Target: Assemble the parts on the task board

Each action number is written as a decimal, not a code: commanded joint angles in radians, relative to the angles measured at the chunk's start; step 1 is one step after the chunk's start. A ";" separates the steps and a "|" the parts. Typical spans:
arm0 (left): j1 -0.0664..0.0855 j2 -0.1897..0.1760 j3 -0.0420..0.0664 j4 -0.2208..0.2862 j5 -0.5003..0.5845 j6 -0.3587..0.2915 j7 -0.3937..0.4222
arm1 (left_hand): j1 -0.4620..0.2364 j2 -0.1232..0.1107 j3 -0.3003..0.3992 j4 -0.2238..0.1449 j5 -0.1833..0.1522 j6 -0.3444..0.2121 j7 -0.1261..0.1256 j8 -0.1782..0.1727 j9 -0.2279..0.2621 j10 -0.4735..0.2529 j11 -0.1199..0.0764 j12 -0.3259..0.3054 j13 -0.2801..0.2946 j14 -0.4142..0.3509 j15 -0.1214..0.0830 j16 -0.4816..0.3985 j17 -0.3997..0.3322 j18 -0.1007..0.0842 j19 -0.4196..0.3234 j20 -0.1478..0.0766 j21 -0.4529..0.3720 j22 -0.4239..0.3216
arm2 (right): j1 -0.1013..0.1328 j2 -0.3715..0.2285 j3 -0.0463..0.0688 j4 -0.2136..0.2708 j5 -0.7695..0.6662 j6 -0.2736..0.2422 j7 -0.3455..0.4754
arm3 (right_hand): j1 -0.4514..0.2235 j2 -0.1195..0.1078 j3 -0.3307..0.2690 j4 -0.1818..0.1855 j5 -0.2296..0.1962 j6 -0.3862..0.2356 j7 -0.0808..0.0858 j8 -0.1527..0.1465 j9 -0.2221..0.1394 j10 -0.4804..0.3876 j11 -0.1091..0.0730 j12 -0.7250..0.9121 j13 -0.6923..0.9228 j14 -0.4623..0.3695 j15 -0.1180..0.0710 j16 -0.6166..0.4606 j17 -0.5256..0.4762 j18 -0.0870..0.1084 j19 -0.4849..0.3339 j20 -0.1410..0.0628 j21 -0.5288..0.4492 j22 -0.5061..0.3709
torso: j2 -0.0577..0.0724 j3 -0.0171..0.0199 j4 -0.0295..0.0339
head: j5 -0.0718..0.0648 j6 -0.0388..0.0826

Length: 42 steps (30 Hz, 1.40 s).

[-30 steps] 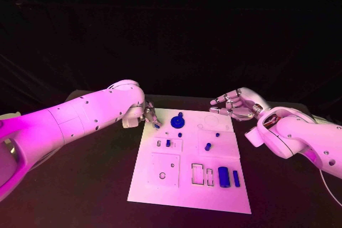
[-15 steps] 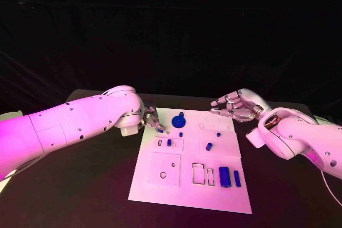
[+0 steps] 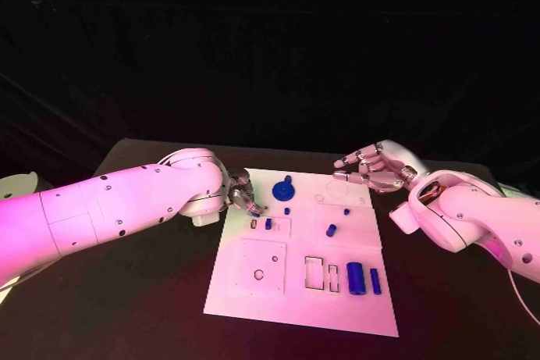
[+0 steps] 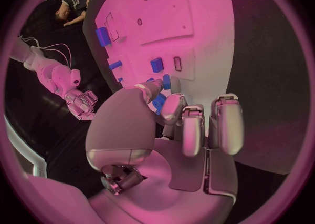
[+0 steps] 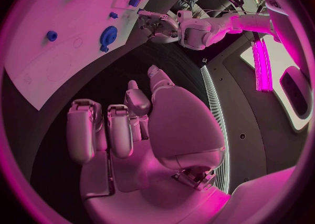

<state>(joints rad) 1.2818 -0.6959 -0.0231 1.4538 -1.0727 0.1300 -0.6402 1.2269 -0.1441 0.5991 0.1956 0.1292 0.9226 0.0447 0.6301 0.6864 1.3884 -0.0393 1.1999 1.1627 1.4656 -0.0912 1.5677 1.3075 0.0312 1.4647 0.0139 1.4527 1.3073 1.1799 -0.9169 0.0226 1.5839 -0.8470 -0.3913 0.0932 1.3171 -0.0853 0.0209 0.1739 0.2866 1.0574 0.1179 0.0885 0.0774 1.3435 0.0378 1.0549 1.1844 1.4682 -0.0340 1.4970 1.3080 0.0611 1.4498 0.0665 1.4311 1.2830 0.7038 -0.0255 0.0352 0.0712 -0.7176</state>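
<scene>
Two hands flank the task board (image 3: 254,286). Left hand (image 3: 242,197) at its far-left edge, fingers curled, grasp hidden. Blue gear (image 3: 282,190) just beyond, nearer it. Right hand (image 3: 369,168) relaxed, empty, off far-right corner.

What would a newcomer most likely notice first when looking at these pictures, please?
Probably the white task board in the middle of the black table, dotted with small blue parts, the round gear-like one at its far end standing out. Next, the left hand at the board's far left edge, and the right hand near its far right corner.
</scene>
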 commanded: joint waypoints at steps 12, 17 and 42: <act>-0.012 0.002 -0.007 0.012 -0.100 0.015 0.018 | 0.005 -0.014 0.138 -0.143 0.004 0.006 -0.012 0.003 -0.002 0.012 -0.001 0.008 0.005 0.105 -0.003 0.003 0.263 -0.001 0.067 -0.002 0.005 0.170 | -0.003 0.003 0.000 -0.002 -0.006 -0.044 0.003 | 0.015 0.021 -0.004 -0.003 0.011 -0.011 0.007 -0.004 0.001 -0.063 -0.001 -0.124 -0.098 0.064 -0.003 -0.031 0.100 0.009 -0.027 0.001 -0.031 -0.052 | 0.002 0.0007 -0.0015 | 0.003 -0.008; -0.021 0.002 -0.007 0.015 -0.135 0.016 0.009 | 0.005 -0.015 0.139 -0.144 0.004 0.008 -0.012 0.003 -0.003 0.015 -0.001 0.013 0.010 0.105 -0.003 0.003 0.263 -0.002 0.069 -0.002 0.008 0.173 | -0.003 0.003 0.000 -0.003 -0.005 -0.056 0.008 | 0.020 0.026 -0.008 -0.004 0.012 -0.013 0.007 -0.004 0.001 -0.095 -0.001 -0.214 -0.175 0.054 -0.003 -0.064 0.058 0.018 -0.046 0.001 -0.058 -0.096 | 0.002 0.0008 -0.0016 | 0.001 -0.012; -0.025 0.002 -0.007 0.011 -0.111 0.143 -0.014 | 0.004 -0.020 0.143 -0.149 0.004 0.013 -0.013 0.002 -0.007 0.019 -0.002 0.015 0.013 0.105 -0.002 0.003 0.263 -0.003 0.070 -0.001 0.013 0.178 | -0.005 0.011 0.000 -0.023 0.147 -0.125 0.156 | 0.115 0.009 0.105 0.029 0.031 -0.046 0.060 -0.016 -0.003 -0.206 0.065 -0.863 -0.932 -0.191 0.053 -1.070 -0.783 0.124 -0.318 0.053 -0.858 -0.952 | 0.001 0.0023 -0.0012 | 0.000 -0.019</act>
<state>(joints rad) 1.2579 -0.6948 -0.0294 1.4653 -1.1907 0.2243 -0.6448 1.2196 -0.1645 0.6127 0.1818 0.1294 0.9277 0.0392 0.6283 0.6793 1.3991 -0.0430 1.2083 1.1744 1.4656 -0.0912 1.5677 1.3073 0.0311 1.4647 0.0139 1.4628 1.3073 1.1761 -0.9070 0.0223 1.5614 -0.7411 -0.5078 0.1932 1.4323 -0.0687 0.1197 0.2023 0.3118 1.0078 0.1747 0.0748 0.0761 1.1339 0.1019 0.2019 0.2701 1.2697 0.0199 0.4491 0.5383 0.1777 1.1245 0.1213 0.5873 0.3410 0.7044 -0.0237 0.0335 0.0717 -0.7368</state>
